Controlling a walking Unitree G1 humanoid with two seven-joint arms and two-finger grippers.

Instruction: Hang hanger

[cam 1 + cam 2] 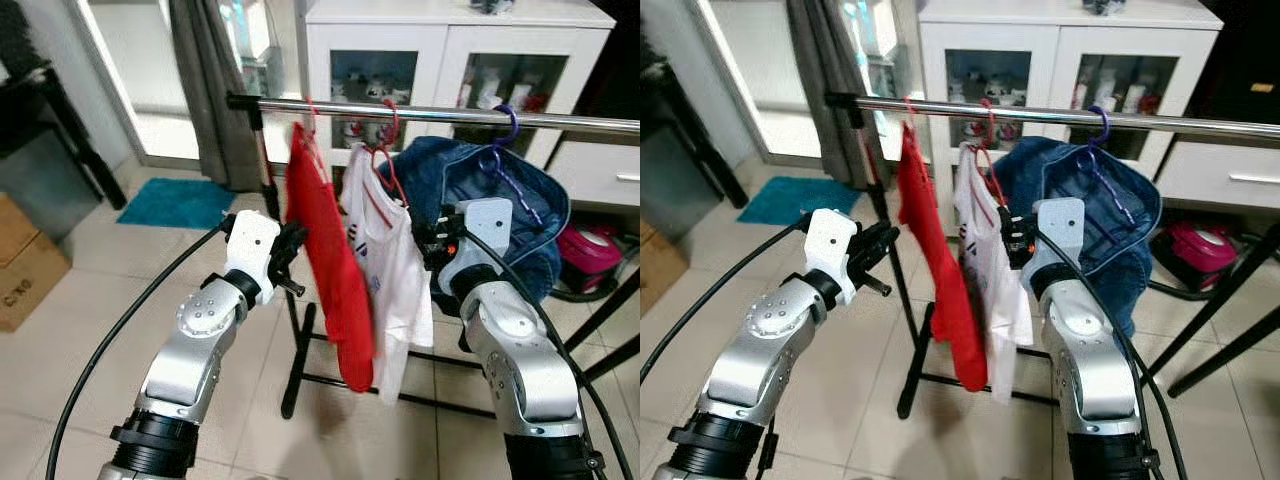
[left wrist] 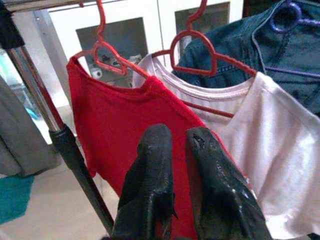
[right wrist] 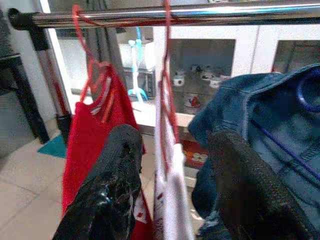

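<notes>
While the red shirt (image 1: 335, 270) is hanging on the rail (image 1: 420, 112), left gripper (image 2: 172, 150) is hovering closed; right gripper (image 3: 172, 155) is straddling the white shirt (image 1: 395, 270), open

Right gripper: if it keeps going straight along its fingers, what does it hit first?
Probably the white shirt. The right gripper is open, and the shirt's edge hangs between its fingers, under the red hanger. Depth is unclear.

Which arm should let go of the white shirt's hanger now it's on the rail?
Right. The right end effector straddles the white shirt, open, its hanger hooked over the rail. The left end effector sits shut by the red shirt.
</notes>
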